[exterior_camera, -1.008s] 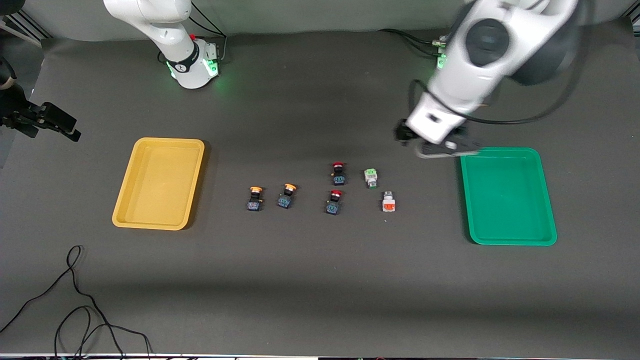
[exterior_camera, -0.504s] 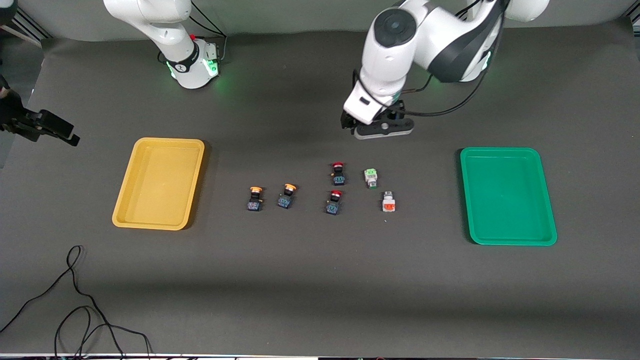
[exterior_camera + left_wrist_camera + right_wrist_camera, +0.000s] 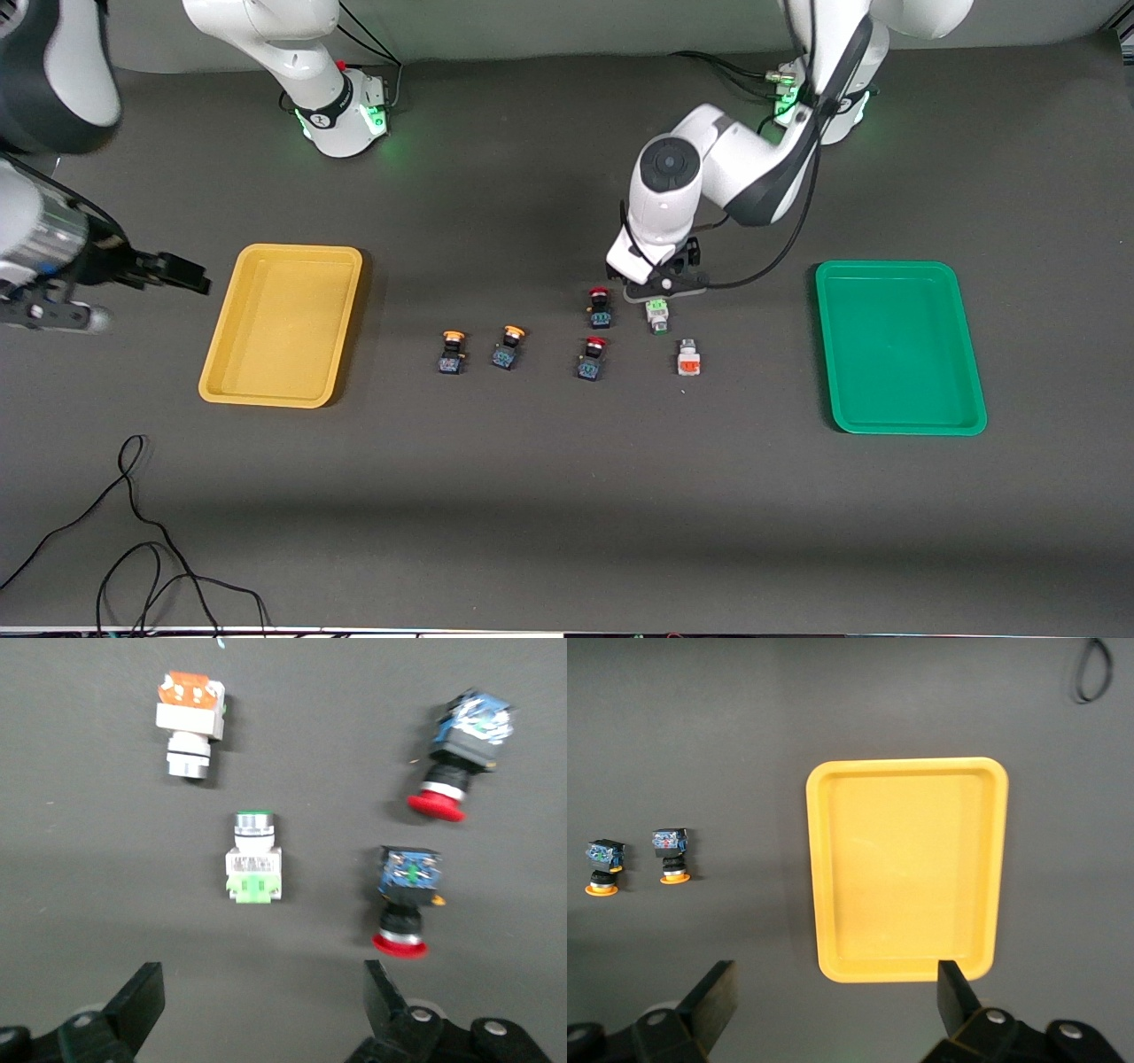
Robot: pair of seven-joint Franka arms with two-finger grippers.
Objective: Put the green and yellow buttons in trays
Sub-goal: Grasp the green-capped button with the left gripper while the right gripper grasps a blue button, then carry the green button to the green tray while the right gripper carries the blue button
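Note:
The green-faced white button (image 3: 656,315) lies on the dark table between two red-capped buttons and the green tray (image 3: 899,354). My left gripper (image 3: 664,288) is open and empty, still well above the table just behind this button; in the left wrist view the button (image 3: 254,870) lies just ahead of the gap between the fingers (image 3: 142,992), not between them. Two yellow-capped buttons (image 3: 452,352) (image 3: 508,347) lie nearer the yellow tray (image 3: 283,328). My right gripper (image 3: 177,271) is open and empty, over the table beside the yellow tray (image 3: 908,868), toward the right arm's end.
Two red-capped black buttons (image 3: 600,307) (image 3: 592,358) lie close beside the green-faced one. A white button with an orange face (image 3: 688,357) lies a little nearer the front camera. A black cable (image 3: 133,532) loops near the table's front corner at the right arm's end.
My left arm swung from the green tray's corner to the buttons and came down toward the green-faced one. My right gripper moved in toward the yellow tray.

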